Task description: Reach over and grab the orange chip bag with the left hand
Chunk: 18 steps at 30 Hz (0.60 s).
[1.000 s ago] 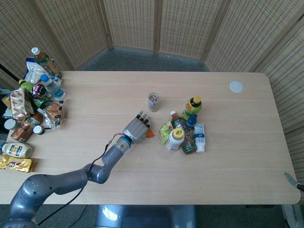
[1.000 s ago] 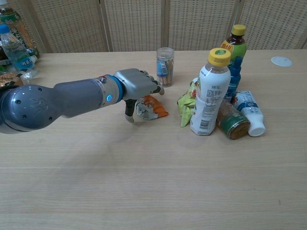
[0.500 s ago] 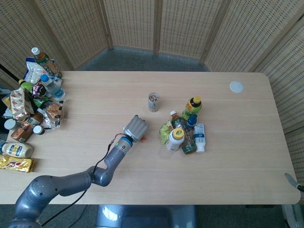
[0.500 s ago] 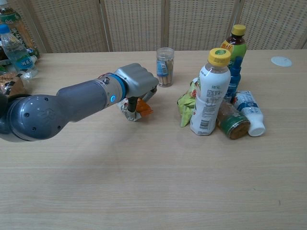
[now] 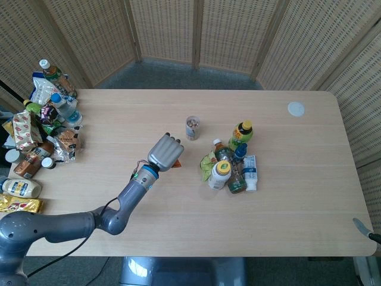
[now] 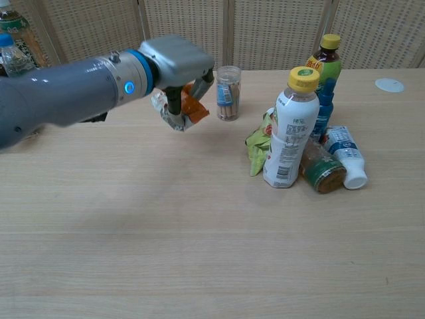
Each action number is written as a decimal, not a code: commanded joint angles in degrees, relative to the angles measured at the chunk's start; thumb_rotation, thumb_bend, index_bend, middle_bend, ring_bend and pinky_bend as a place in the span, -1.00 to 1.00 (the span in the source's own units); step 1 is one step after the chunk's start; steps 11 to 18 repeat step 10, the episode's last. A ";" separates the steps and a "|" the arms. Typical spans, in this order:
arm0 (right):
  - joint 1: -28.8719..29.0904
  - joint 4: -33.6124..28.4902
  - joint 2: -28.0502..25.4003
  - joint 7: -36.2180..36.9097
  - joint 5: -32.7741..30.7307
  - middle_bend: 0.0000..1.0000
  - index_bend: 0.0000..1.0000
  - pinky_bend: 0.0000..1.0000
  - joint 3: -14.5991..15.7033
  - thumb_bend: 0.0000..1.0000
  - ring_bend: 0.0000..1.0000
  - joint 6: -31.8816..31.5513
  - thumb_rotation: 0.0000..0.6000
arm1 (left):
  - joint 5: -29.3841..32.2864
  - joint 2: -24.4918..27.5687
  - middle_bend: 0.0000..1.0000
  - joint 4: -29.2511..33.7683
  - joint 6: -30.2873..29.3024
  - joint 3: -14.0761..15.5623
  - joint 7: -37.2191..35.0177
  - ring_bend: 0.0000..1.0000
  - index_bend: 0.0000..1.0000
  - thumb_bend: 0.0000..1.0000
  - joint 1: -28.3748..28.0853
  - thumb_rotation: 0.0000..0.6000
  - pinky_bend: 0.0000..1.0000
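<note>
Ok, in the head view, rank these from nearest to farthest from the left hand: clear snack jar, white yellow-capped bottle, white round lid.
1. Clear snack jar, just right of the left hand, farther back.
2. White yellow-capped bottle, in the cluster to the right.
3. White round lid, near the far right corner.

We're in a staged lab/test space, not a home: a bare light-wood table [image 5: 297, 196] fenced in by folding woven-cane screens [image 5: 226, 36] on grey carpet [image 5: 178, 76]. Packaged snacks and bottles [image 5: 41, 131] are heaped at the tabletop's left edge, with a second bottle cluster [image 5: 232, 164] near the middle.
</note>
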<state>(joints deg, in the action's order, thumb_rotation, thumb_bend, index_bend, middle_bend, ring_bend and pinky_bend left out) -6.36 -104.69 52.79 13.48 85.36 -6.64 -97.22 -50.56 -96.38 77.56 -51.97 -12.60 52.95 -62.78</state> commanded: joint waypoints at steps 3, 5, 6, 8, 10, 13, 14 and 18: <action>-0.12 -0.38 0.07 -0.60 0.84 -1.00 -1.00 -1.00 0.29 -1.00 -1.00 -0.40 1.00 | 1.22 13.89 -0.01 17.03 -6.71 -4.25 4.64 0.09 0.23 -0.73 0.27 1.00 -0.08; -0.19 -0.52 0.11 -0.86 1.17 -1.00 -1.00 -1.00 0.43 -1.00 -1.00 -0.56 1.00 | 1.95 17.91 -0.01 21.39 -8.09 -5.46 6.08 0.09 0.22 -0.73 0.06 1.00 -0.08; -0.20 -0.58 0.16 -1.05 1.31 -1.00 -1.00 -1.00 0.49 -1.00 -1.00 -0.59 1.00 | 2.62 19.98 -0.02 23.57 -8.76 -6.14 6.91 0.09 0.22 -0.73 -0.14 1.00 -0.08; -0.17 -0.72 0.25 -1.30 1.49 -1.00 -1.00 -1.00 0.58 -1.00 -1.00 -0.57 1.00 | 3.76 22.67 -0.02 26.32 -9.71 -7.09 8.24 0.09 0.21 -0.74 -0.63 1.00 -0.08; -0.19 -0.97 0.34 -1.39 1.90 -1.00 -1.00 -1.00 0.73 -1.00 -1.00 -0.67 1.00 | 5.02 25.11 -0.02 28.80 -10.49 -8.04 9.10 0.09 0.21 -0.75 -1.24 1.00 -0.08; -0.19 -0.97 0.34 -1.39 1.90 -1.00 -1.00 -1.00 0.73 -1.00 -1.00 -0.67 1.00 | 5.02 25.11 -0.02 28.80 -10.49 -8.04 9.10 0.09 0.21 -0.75 -1.24 1.00 -0.08; -0.19 -0.97 0.34 -1.39 1.90 -1.00 -1.00 -1.00 0.73 -1.00 -1.00 -0.67 1.00 | 5.02 25.11 -0.02 28.80 -10.49 -8.04 9.10 0.09 0.21 -0.75 -1.24 1.00 -0.08; -0.19 -0.97 0.34 -1.39 1.90 -1.00 -1.00 -1.00 0.73 -1.00 -1.00 -0.67 1.00 | 5.02 25.11 -0.02 28.80 -10.49 -8.04 9.10 0.09 0.21 -0.75 -1.24 1.00 -0.08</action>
